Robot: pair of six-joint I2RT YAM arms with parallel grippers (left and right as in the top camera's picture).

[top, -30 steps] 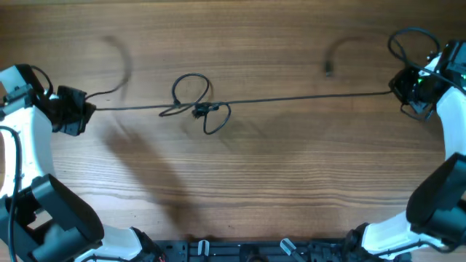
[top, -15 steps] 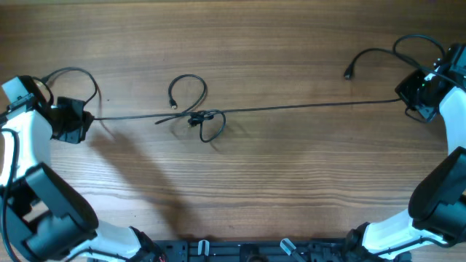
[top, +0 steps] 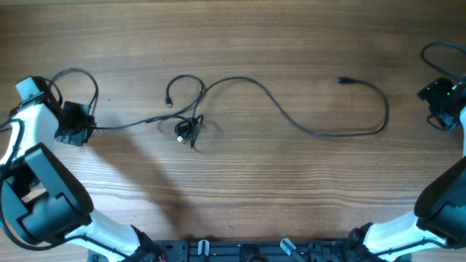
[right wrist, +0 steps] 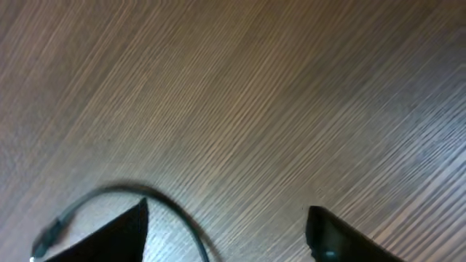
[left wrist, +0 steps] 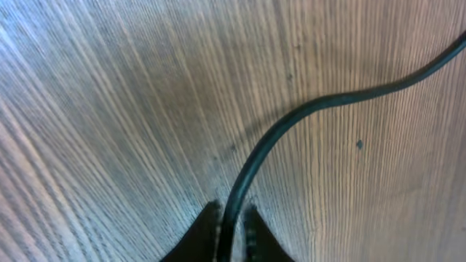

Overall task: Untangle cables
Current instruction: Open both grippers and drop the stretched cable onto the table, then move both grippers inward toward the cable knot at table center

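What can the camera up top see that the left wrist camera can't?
Only the overhead: the knotted tangle of thin black cables, the long loose cable's plug and the right gripper. Only the left wrist: the left gripper close up, its fingertips flanking the cord. Both: one thin black cable and the brown wooden table.

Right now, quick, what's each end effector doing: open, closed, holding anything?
Left end effector: slightly open, letting go of the cable.
Right end effector: open, holding nothing.
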